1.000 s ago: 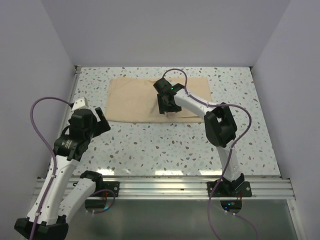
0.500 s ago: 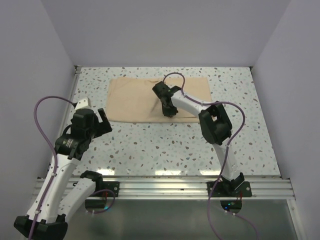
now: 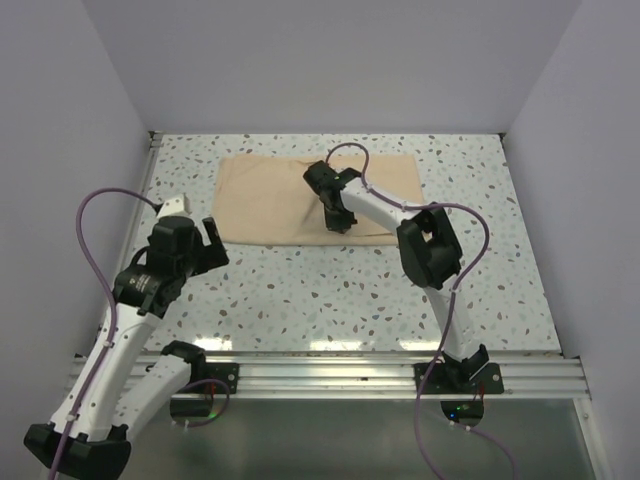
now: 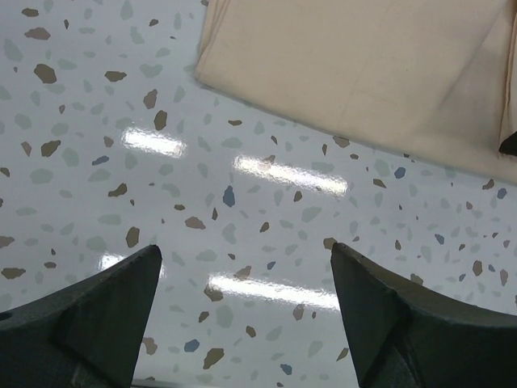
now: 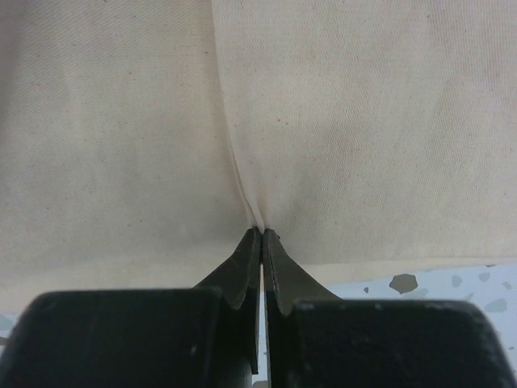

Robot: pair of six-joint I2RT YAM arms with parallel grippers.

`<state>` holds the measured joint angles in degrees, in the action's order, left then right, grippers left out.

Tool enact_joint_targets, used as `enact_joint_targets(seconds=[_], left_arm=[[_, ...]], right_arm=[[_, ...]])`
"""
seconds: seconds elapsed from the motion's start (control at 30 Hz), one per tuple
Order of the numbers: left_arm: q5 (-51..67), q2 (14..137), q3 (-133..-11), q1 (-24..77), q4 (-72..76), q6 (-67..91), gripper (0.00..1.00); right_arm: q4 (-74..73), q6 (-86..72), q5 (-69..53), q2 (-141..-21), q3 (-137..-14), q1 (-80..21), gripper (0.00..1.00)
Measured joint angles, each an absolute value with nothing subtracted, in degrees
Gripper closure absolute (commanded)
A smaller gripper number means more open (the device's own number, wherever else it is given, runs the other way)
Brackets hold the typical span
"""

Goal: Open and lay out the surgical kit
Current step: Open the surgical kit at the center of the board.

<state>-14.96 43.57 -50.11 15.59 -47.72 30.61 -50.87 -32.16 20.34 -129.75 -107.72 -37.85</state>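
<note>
The tan cloth wrap (image 3: 270, 195) lies flat and folded on the far half of the speckled counter (image 3: 330, 300). It sits a little left of centre, its far edge near the counter's far edge and its near edge about halfway down. The strip of bare counter between the wrap and the left edge is narrower than the strip on the right. The whole near half of the counter, down to the rail at the near edge, is open surface.

The right gripper (image 3: 338, 222) is down on the wrap near the middle of its near edge. In the right wrist view the jaws are clenched almost together on a thin raised crease of the cloth, with the wrap's near hem and the speckled counter just beyond it. The left gripper (image 4: 244, 250) hangs above bare counter close to the wrap's near left corner. Its jaws are spread wide with nothing between them, and it is clear of the cloth.

Compared with a second ago, the right gripper has closed its jaws, so it shows narrower from above. It has also shifted slightly toward the wrap's near edge. The left arm has edged a little toward the wrap. The wrap's outline looks unchanged.
</note>
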Motion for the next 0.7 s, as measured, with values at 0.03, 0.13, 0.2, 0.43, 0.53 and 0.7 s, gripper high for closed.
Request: enact_joint_targets(seconds=[0.03,0.13,0.2,0.43,0.53,0.7], left_arm=[[-15.1,43.9,-50.3,15.8,-47.9,30.5,0.1],[-16.0,45.5,-53.6,16.2,-49.4,30.1,0.09],[-17.1,46.9,-57.7,16.6,-49.8,29.4,0.09],[-19.9,49.4,-66.8,17.7,-48.2,28.3,0.09],[-20.4,50.8,-67.9,17.7,-48.0,28.3,0.09],[-21.6,53.6,-69.5,17.7,-47.6,28.3,0.09]], right_arm=[[-51.7,-32.1,20.4,-129.6,-108.1,-37.8,1.0],[-55.0,-32.0,20.6,-128.4,-109.8,-38.0,1.0],[-57.3,-31.9,20.9,-126.5,-111.4,-38.2,1.0],[-63.9,-33.1,22.8,-109.7,-109.4,-42.2,1.0],[-67.7,-35.8,23.8,-97.8,-101.1,-48.9,1.0],[-72.1,-46.0,23.0,-78.5,-82.6,-62.3,1.0]])
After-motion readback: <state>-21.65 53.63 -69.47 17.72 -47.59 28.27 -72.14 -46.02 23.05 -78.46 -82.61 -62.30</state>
